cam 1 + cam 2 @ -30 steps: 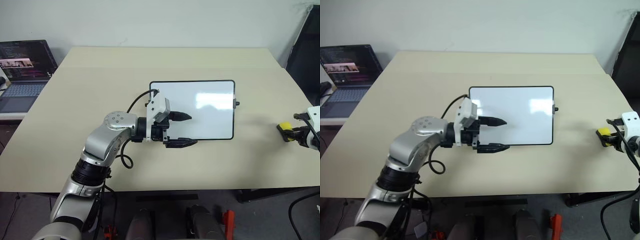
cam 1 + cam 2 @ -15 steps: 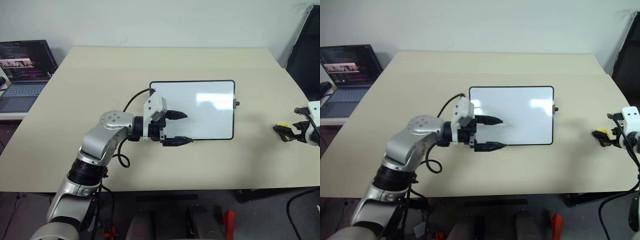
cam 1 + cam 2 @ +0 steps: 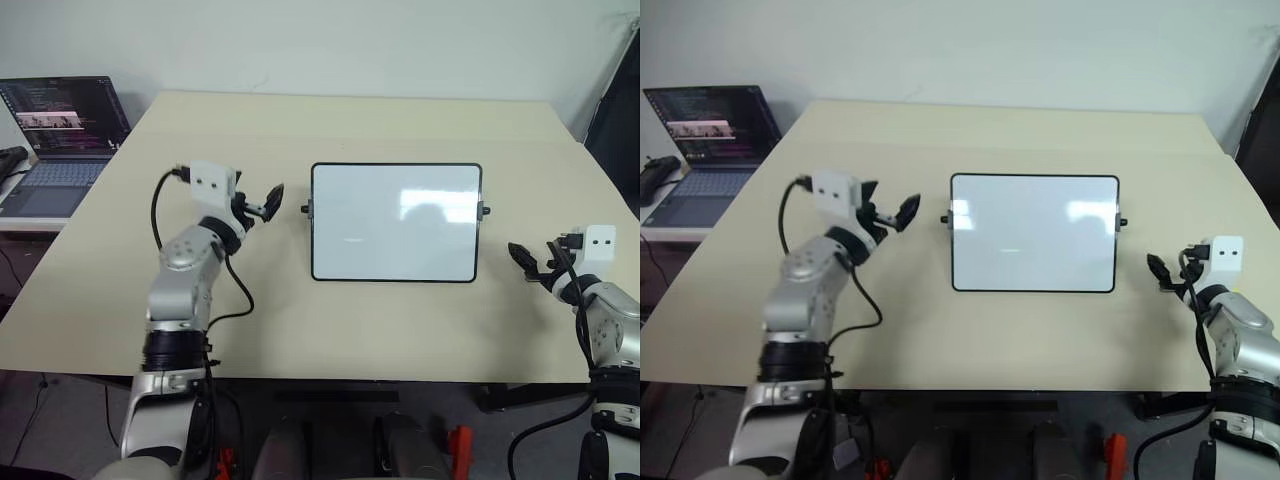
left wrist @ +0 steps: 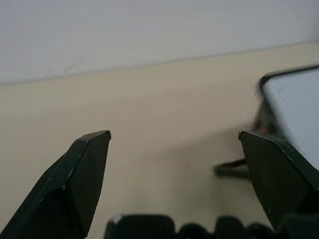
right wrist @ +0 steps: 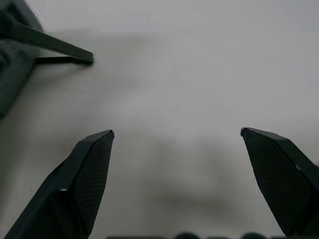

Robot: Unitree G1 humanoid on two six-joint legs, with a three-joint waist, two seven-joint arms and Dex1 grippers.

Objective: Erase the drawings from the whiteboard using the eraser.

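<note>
Head views: whiteboard (image 3: 395, 222) stands on legs mid-table (image 3: 300, 130), black frame, side knobs, surface looks wiped clean apart from a tiny faint mark left of centre. Left gripper (image 3: 268, 200) off the board's left edge, near but apart from the knob, raised over the table, fingers spread, nothing in them. Right gripper (image 3: 527, 260) near the table's right edge, right of the board & apart from it, fingers spread, nothing between them. Can't see the eraser anywhere. Laptop (image 3: 62, 135) w/ lit screen on a side desk far left.

L wrist view: both black fingers (image 4: 75, 184) wide apart, nothing between, tan table beyond, board corner (image 4: 294, 99) w/ black frame past the one finger, wall behind.

R wrist view: fingers (image 5: 79, 179) wide apart, released, pale surface ahead, dark angled bars (image 5: 45, 42) at one corner, can't tell what they are
</note>
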